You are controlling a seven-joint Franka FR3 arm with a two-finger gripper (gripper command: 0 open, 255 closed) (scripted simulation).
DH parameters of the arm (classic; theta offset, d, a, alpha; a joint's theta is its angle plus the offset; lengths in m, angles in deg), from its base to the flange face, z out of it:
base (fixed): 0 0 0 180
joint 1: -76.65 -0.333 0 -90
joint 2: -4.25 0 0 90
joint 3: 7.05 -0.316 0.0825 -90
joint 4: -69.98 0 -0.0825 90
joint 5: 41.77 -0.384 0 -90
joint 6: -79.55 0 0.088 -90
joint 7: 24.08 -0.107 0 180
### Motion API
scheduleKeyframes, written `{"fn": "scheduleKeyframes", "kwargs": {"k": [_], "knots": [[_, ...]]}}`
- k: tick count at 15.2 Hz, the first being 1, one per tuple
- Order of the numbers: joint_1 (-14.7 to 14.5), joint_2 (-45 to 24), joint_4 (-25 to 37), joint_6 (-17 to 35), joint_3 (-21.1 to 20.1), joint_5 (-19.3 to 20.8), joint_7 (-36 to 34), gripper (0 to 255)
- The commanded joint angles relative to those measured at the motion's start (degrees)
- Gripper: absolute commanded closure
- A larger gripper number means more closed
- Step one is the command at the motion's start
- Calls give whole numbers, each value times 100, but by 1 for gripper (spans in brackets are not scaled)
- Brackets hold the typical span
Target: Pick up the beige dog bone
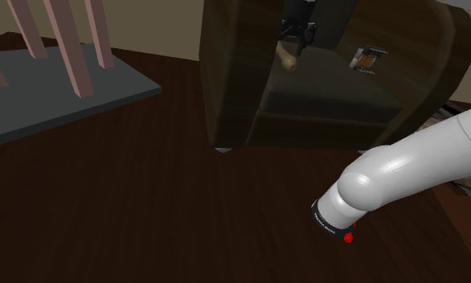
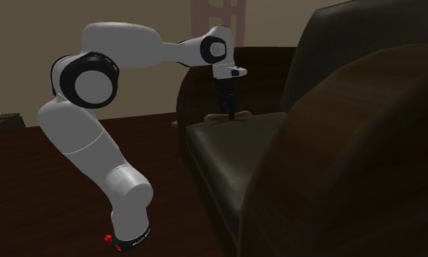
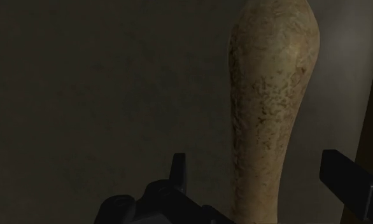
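Grasp setup is the step in hand: the bone lies on the armchair seat, between your spread fingers, which don't touch it. Next, close them squarely on it, then lift.

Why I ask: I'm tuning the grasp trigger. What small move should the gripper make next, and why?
Probably close the gripper now. In the wrist view its open fingers straddle the beige dog bone, one each side with gaps showing, and the second exterior view puts the fingertips level with the bone on the dark seat cushion.
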Motion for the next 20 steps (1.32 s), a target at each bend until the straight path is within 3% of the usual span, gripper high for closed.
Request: {"fn": "scheduleKeyframes", "kwargs": {"k": [1, 2, 3, 12, 20], "knots": [[2, 40, -145, 107, 3, 5, -11, 0], [2, 39, -144, 107, 3, 5, -11, 0], [2, 47, -150, 105, 1, 5, -13, 255], [2, 38, -143, 107, 4, 6, -11, 255], [-4, -106, 614, -503, -12, -13, 53, 255]]}}
